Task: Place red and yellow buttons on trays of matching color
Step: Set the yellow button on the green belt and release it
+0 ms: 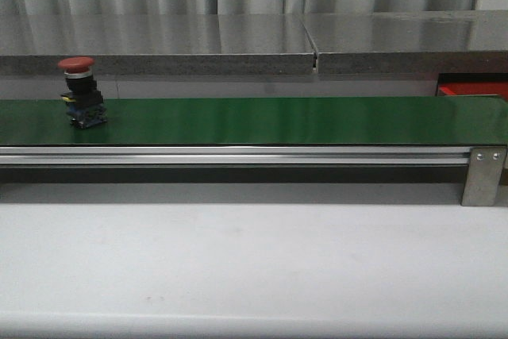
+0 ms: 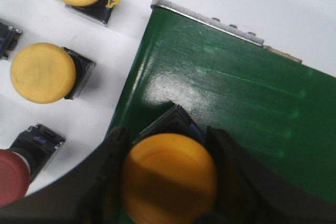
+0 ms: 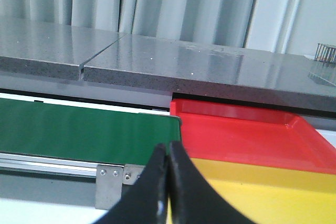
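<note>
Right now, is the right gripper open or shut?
Shut and empty. In the right wrist view the right gripper has its two dark fingers pressed together with nothing between them, hovering near the red tray.

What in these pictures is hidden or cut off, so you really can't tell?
- Yellow tray: right wrist view, cut by the edge; the shut right gripper covers one corner.
- Red tray: front view, only a sliver behind the green belt.
- Held yellow button: left wrist view, left gripper's fingers hide its sides.
</note>
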Robot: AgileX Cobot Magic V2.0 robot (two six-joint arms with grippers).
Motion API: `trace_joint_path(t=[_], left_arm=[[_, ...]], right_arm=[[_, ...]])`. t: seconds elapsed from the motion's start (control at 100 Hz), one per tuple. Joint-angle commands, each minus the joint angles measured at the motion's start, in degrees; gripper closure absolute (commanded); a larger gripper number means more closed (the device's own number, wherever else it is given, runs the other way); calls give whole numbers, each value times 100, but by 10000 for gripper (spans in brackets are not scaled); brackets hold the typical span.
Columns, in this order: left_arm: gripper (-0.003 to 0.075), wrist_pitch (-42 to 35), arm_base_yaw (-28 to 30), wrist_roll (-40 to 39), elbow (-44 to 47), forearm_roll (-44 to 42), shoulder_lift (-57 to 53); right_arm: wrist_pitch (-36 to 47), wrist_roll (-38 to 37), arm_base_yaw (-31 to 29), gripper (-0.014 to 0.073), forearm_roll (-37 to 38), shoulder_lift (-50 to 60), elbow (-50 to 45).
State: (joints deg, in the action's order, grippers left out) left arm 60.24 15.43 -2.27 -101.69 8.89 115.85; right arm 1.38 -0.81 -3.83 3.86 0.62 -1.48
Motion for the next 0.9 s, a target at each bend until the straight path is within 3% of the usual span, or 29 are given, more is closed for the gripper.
trace_joint_path(t=[0.0,0.06,0.13,0.2,0.32,0.38,0.56,0.89], left_arm=[[738,-53,-26,-7,-194,87,-266],[720,-43,-26,-7,-194,100,-252],[636,-43,-26,29,-194,149,-252],[476,-30,-26,227,-206,318,-252],[104,-18,-26,311,-213,517,-252],[1,-18,-58,311,-245,504,-252],[96,-17,-125,406,-467,504,-310],[100,-505,-738,746,-501,438,-1254]], right_arm=[[465,15,-34,662,50,78,128],[465,15,-34,662,50,78,128],[465,15,-34,662,50,78,128],[465,15,-34,662,50,78,128],[465,15,-34,662,50,78,128],[465,15,-34,662,50,78,128],[465,15,-34,662,50,78,128],[465,15,-34,662,50,78,128]])
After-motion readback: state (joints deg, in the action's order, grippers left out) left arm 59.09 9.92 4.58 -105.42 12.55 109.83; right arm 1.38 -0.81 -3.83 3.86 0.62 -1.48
